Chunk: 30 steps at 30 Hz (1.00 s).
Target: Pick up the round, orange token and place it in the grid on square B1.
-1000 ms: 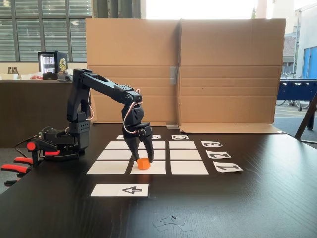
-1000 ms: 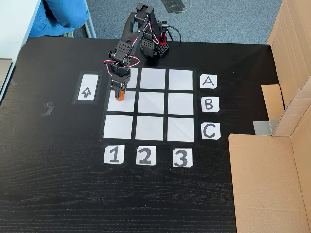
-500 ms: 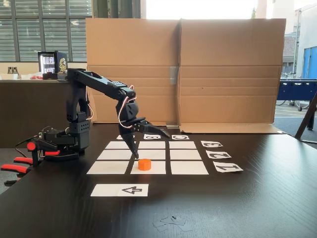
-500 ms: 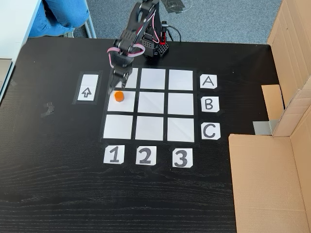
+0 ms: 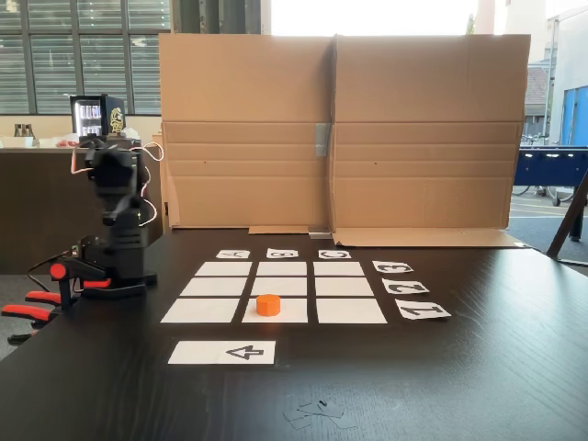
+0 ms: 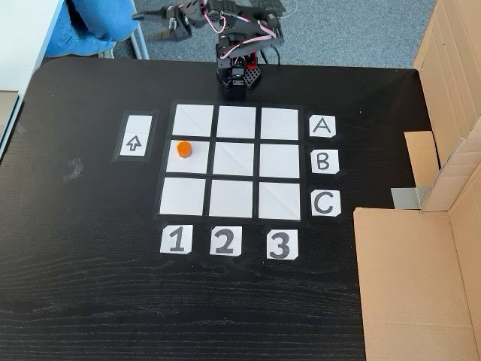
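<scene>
The orange token (image 5: pixel 268 304) (image 6: pixel 184 149) stands flat on square B1 (image 5: pixel 290 313) (image 6: pixel 195 165) of the grid (image 5: pixel 283 286) (image 6: pixel 237 162), in the row beside card B and the column above card 1. Nothing touches it. The black arm (image 5: pixel 116 197) is folded back over its base, well away from the grid. In a fixed view from above, my gripper (image 6: pixel 150 19) points left beyond the table's far edge. It is small and dark there, so how its jaws stand is unclear.
A white strip with a black arrow (image 5: pixel 222 352) (image 6: pixel 134 143) lies beside the grid. A cardboard wall (image 5: pixel 340 138) (image 6: pixel 428 248) bounds one side. Red clamps (image 5: pixel 32 308) hold the arm's base. A person in blue (image 6: pixel 94 22) sits past the table's far corner.
The gripper opened and let go of the token on B1, then the arm lifted and swung back away from the grid. The token has stayed put since then.
</scene>
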{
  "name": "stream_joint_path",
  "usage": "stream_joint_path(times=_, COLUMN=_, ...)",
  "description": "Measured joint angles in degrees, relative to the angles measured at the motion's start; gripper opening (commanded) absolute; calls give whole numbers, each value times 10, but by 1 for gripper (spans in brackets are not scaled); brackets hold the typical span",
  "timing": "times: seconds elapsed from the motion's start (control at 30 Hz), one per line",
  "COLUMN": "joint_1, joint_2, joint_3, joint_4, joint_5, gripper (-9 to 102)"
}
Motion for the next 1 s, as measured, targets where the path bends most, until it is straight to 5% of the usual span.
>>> stream_joint_path(times=0.13, joint_1=109, joint_2=108, joint_3=97, joint_4=71, joint_5=-25, gripper=-1)
stream_joint_path(times=1.0, joint_1=111, joint_2=149, joint_3=192, joint_4=54, joint_5=-33, gripper=0)
